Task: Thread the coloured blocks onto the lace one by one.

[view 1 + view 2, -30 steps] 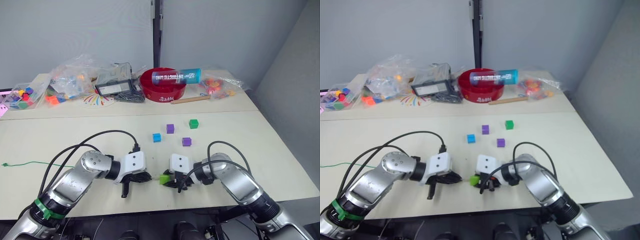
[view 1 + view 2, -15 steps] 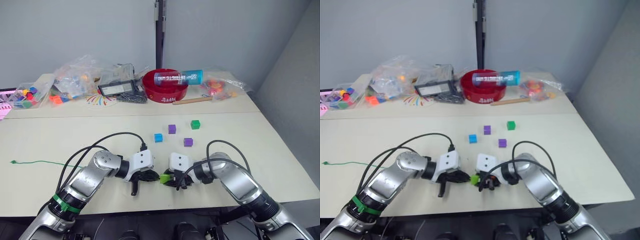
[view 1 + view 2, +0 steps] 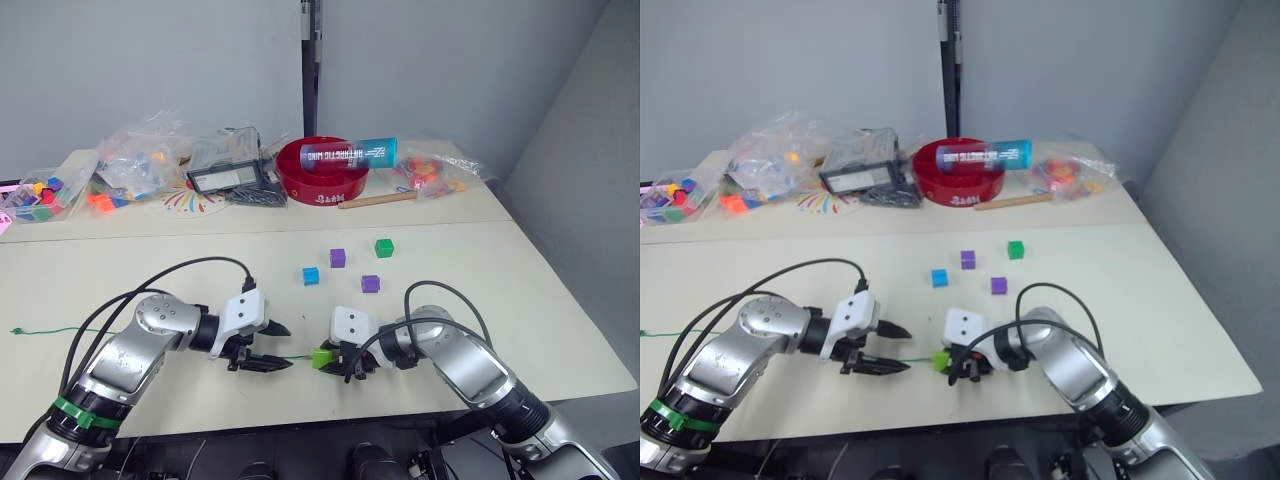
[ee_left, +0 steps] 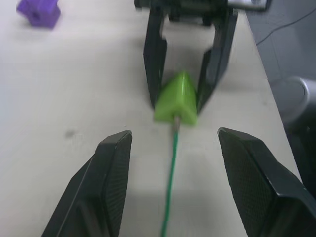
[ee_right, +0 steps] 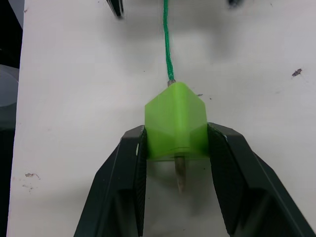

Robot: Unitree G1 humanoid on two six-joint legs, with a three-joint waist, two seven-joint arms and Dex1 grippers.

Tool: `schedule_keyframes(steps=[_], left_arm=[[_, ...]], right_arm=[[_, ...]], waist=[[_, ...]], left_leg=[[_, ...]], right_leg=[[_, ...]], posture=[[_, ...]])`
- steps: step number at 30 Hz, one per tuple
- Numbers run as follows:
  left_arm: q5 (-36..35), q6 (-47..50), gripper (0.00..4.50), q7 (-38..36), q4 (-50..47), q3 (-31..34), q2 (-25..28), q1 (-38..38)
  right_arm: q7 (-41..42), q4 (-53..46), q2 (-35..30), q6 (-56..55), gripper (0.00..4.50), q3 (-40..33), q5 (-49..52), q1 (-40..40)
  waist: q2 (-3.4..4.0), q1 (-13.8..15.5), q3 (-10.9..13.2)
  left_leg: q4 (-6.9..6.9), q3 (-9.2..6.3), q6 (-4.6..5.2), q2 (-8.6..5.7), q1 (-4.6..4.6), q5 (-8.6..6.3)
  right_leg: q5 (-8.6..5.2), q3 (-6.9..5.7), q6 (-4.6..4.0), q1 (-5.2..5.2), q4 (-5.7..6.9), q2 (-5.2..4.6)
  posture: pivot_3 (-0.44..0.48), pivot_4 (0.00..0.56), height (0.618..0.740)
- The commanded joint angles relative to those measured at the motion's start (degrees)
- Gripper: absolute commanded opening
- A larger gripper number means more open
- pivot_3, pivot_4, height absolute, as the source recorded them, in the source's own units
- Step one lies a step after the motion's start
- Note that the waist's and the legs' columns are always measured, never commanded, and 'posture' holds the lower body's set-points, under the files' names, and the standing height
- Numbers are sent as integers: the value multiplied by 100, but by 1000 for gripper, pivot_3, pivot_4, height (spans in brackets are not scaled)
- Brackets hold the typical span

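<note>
Right wrist view: lime green block (image 5: 175,121) was pinched low over the counter (image 3: 150,275) by the right gripper (image 5: 177,148) fingers, stiff lace (image 5: 168,47) tip poked through, left gripper (image 4: 170,148) fingers spread apart; the limp, light string was judged best gripped at the tip.

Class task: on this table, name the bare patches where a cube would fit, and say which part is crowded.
Bare: the table between the bags at the back and the left gripper, and right of the dark green cube. Crowded: the back strip around the red bowl.
</note>
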Motion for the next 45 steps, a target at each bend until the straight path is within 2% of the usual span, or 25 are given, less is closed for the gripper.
schedule_keyframes(steps=[1, 6, 9, 15, 16, 25, 34, 41, 42, 43, 45], left_arm=[[105, -396, 2940, 4, 260, 48, -31, 68], [303, -739, 2940, 101, 572, -77, -148, 141], [294, -833, 2183, 8, 691, -137, -228, 175], [327, -1001, 218, -27, 794, -151, -307, 200], [331, -1032, 35, -20, 802, -146, -321, 206], [328, -1078, 35, 79, 659, -261, -626, 115], [692, -1041, 35, 505, 750, -569, -1104, -108], [621, -637, 35, 491, 505, -474, -1067, -205], [500, -553, 442, 403, 403, -418, -1023, -185], [420, -493, 587, 343, 331, -381, -996, -170], [232, -313, 1215, 210, 158, -306, -897, -162]], right_arm=[[26, 142, -57, 120, 1313, 345, -98, 84], [33, 59, -151, 172, 1313, 341, -96, 74], [15, 2, -175, 225, 1313, 355, -94, 73], [-2, -40, -240, 272, 1313, 342, -83, 78], [-5, -46, -245, 277, 1313, 341, -81, 82], [-37, -10, -201, 309, 1313, 366, -81, 72], [-22, 19, -118, 314, 1313, 452, -80, 18], [-8, 68, -105, 295, 1313, 456, -76, -12], [-56, 93, -80, 257, 2113, 413, -81, -14], [-92, 108, -64, 229, 2396, 380, -84, -12], [-95, 67, -57, 243, 3077, 261, 2, -11]], waist=[[-2, 15, 1], [-1, 33, 1], [-2, 35, 1], [-2, 48, 1], [-2, 49, 1], [-2, 54, 1], [-2, 53, 0], [-2, 54, 0], [-2, 51, 0], [-2, 46, 0], [-2, 35, 0]], left_leg=[[0, 0, 0, 0, 0, 0], [0, 1, 0, 0, -4, 0], [0, 1, 0, 0, -6, 0], [0, 0, 0, 0, -11, 0], [0, 0, 0, -1, -11, 0], [0, 0, 0, -1, -12, 0], [0, 0, 0, -1, -10, 0], [0, -1, 0, -2, -7, 0], [0, -1, 0, -2, -7, 0], [0, -1, 0, -2, -7, 0], [0, -2, 0, -1, -9, 0]], right_leg=[[0, 0, 0, 0, 0, 0], [1, -1, -1, -3, -1, 0], [1, -1, -2, -4, -1, 0], [1, -2, -2, -6, -2, -1], [1, -2, -2, -6, -2, -1], [1, -2, -3, -6, -3, -2], [1, -2, -3, -4, -4, -2], [1, -2, -1, 1, -3, -2], [1, -2, -1, 0, -3, -2], [1, -2, -1, 0, -3, -2], [1, -2, -1, -4, -2, -2]], posture=[[0, 150, 731], [0, 150, 731], [0, 150, 731], [0, 150, 731], [0, 150, 731], [0, 150, 731], [0, 150, 731], [0, 150, 731], [0, 150, 731], [0, 150, 731], [0, 150, 731]])
